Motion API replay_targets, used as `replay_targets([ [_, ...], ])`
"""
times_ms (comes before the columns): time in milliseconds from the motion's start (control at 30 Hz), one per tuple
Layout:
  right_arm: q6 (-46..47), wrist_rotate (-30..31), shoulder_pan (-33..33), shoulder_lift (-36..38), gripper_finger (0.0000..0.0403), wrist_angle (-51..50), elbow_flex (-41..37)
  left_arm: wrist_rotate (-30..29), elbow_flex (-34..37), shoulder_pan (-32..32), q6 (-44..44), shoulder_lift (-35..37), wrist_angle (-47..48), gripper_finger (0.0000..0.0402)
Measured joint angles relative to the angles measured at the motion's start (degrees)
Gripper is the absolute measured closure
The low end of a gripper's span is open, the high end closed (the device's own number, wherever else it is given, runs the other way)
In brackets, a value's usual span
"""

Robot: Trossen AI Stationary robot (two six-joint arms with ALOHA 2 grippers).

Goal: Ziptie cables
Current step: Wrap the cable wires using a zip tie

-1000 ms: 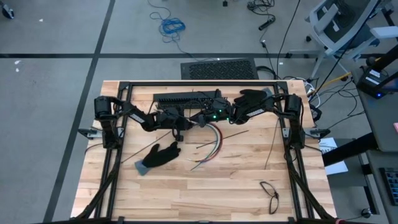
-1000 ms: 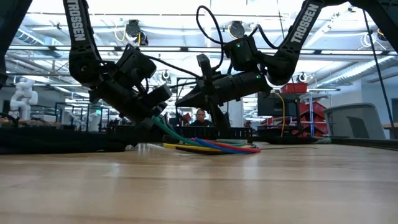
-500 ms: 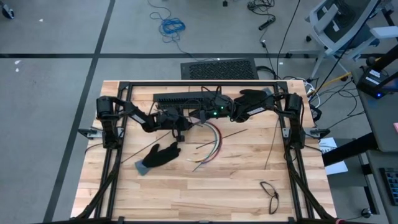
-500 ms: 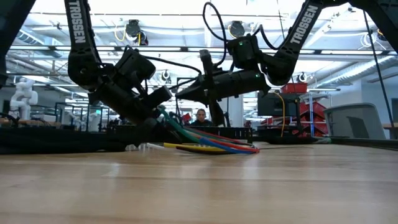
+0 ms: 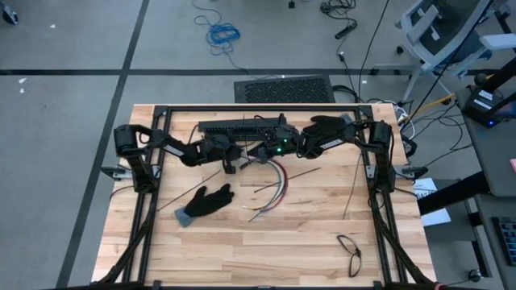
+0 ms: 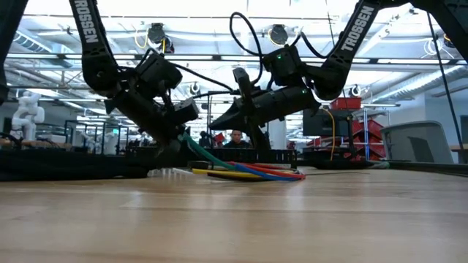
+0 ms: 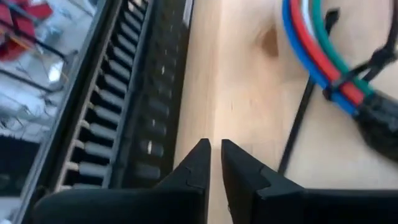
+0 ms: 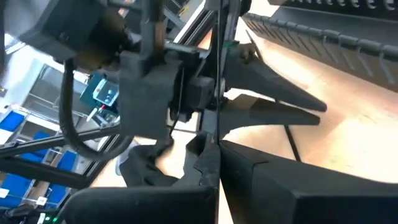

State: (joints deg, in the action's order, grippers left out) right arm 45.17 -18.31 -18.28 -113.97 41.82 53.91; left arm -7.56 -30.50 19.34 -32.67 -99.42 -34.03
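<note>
High view first: the cables [image 5: 276,184] are fanned out on the wooden table [image 5: 266,250] just past centre, towards 12 o'clock, curving from a bunched end near the two grippers down to loose tips that splay around 6 o'clock. The slotted bar [image 5: 242,128] sits right behind them at 12.

The left gripper [image 5: 231,163] hovers just at 9 o'clock of the bunched end. In its own wrist view the fingers [image 7: 199,168] stand a thin slit apart with nothing between them, just bare wood showing through. The right gripper [image 5: 260,153] is at the bunched end too, fingers pressed together, apparently pinching a thin black strip (looks like the zip tie, hard to say for sure).

From where I'm standing these wires look light and floppy, so I'd guess they'll sag and spread the second you lift one end. The coloured jackets look smooth, so probably slippery in a metal pinch. In the left wrist view there's already a black band around the blue, red and green ones, and that's the spot I'd grab: right beside the band, where the bundle is tight and acts like one stiffer rope. Grabbing out at the loose tips would just pull single strands free.

There's also a black glove [image 5: 205,203] lying at about 8 o'clock, well apart from the work.
</note>
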Motion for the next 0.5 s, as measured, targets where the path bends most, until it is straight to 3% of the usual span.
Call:
replay_targets([
  [167,-0.09,-0.29,-0.08,-0.02,0.0403,-0.39,0.00,7.18,0.00,0.21,4.52,1.99,3.03,0.0335],
  [333,-0.23,-1.04,-0.64,-0.04,0.0403,-0.59,0.00,9.06,0.00,-1.11,5.25,7.07,5.92,0.0309],
  [500,-0.85,-3.39,-1.73,-0.04,0.0403,-1.22,0.00,13.40,-0.04,-1.52,5.37,12.95,16.55,0.0271],
])
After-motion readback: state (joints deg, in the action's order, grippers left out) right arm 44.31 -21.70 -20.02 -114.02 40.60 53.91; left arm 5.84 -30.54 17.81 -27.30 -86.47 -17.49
